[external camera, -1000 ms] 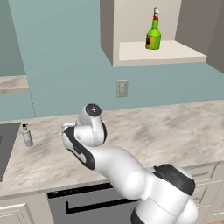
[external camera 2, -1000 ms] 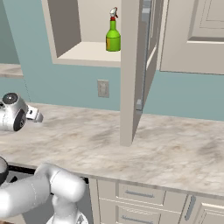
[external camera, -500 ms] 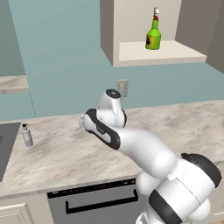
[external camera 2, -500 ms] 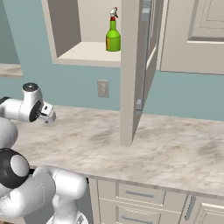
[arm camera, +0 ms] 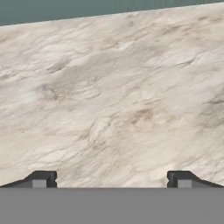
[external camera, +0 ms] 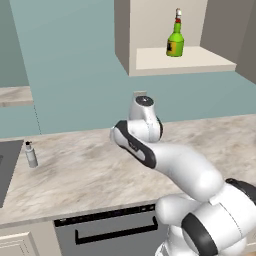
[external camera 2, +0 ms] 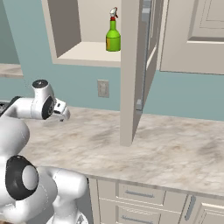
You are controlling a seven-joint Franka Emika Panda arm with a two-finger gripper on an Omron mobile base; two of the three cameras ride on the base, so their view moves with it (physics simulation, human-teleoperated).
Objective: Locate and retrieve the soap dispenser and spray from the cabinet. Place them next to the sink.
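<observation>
the gripper [arm camera: 112, 179] stood wide open and empty, its two dark finger tips [arm camera: 41, 178] far apart at the bottom of the hand view, looking down on bare beige marbled worktop [arm camera: 113, 96] with a strip of teal wall along the top edge; in the right base view the gripper [external camera 2: 62, 113] sat at the left middle of the frame, just above the worktop [external camera 2: 175, 148], held by nothing and holding nothing; the white arm [external camera: 170, 165] rose from the lower right of the left base view and bent toward the centre of the frame.

the spray [external camera: 175, 41] stood upright on the pale shelf of the cabinet [external camera: 185, 62] in the upper right of the left base view; in the right base view the spray [external camera 2: 113, 35] stood at the top centre, on the shelf of the cabinet [external camera 2: 87, 52], just left of the open door panel [external camera 2: 133, 74]; the soap dispenser [external camera: 31, 155] stood upright on the worktop at the left middle of the left base view, just beside the dark sink [external camera: 7, 167] at the left edge, well apart from the arm; a wall socket [external camera 2: 103, 88] sat on the teal wall below the cabinet.
</observation>
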